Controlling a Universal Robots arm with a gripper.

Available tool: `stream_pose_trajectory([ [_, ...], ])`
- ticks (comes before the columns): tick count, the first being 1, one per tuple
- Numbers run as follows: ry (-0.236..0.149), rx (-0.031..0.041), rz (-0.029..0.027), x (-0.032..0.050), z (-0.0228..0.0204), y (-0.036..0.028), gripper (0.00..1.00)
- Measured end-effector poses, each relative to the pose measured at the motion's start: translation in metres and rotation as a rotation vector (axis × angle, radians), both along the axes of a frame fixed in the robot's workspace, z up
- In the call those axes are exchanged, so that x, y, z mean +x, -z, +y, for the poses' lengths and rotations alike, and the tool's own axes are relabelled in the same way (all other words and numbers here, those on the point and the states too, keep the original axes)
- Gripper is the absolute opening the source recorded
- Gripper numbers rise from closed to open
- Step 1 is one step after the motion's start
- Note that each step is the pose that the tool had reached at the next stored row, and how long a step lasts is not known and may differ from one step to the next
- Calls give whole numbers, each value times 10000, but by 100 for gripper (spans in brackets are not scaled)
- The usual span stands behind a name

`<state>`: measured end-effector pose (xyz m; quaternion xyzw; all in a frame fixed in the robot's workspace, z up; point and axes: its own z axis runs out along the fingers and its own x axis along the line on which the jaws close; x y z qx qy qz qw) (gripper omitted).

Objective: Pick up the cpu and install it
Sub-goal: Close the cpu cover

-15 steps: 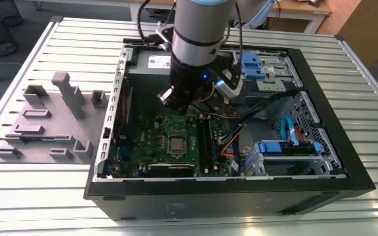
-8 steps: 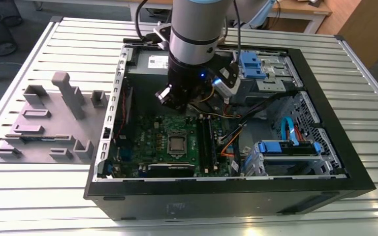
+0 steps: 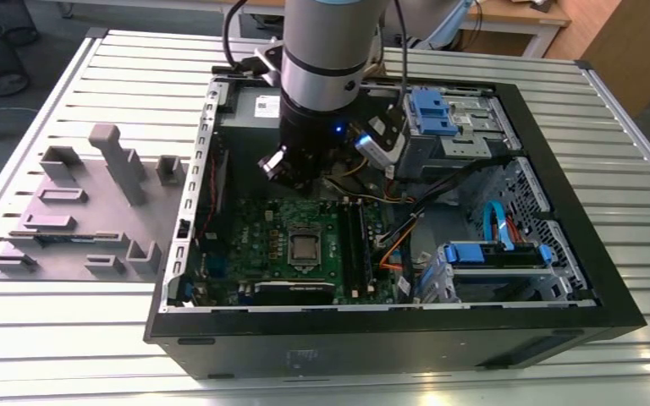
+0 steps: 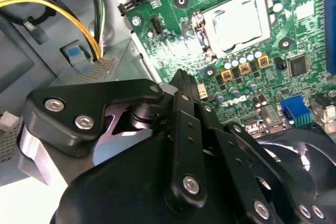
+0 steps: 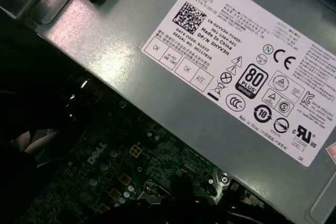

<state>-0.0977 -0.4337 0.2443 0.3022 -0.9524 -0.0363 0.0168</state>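
The cpu (image 3: 305, 247) is a small square chip with a silvery top. It lies flat in the socket in the middle of the green motherboard (image 3: 260, 233), and the second wrist view shows the cpu (image 4: 239, 22) ringed by the metal socket frame (image 4: 202, 35). My gripper (image 3: 288, 169) hangs over the board's far edge inside the open computer case, well above the cpu and apart from it. In the second wrist view, the gripper (image 4: 184, 80) appears as black linkages in front of the board.
A grey power-supply box (image 5: 210, 51) sits just behind the gripper in the case (image 3: 551, 211). Yellow and black cables (image 4: 52, 9) run beside it. Blue-tabbed drive cages (image 3: 438, 114) stand on the exterior view's right. A grey fixture plate with blocks (image 3: 88, 211) lies outside, on its left.
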Motion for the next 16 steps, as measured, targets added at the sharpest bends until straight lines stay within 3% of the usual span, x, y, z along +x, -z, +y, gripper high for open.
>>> stream_pose_trajectory([
  [8,0,-245,0,-2,-76,0,11],
  [16,0,-336,0,31,-122,0,11],
])
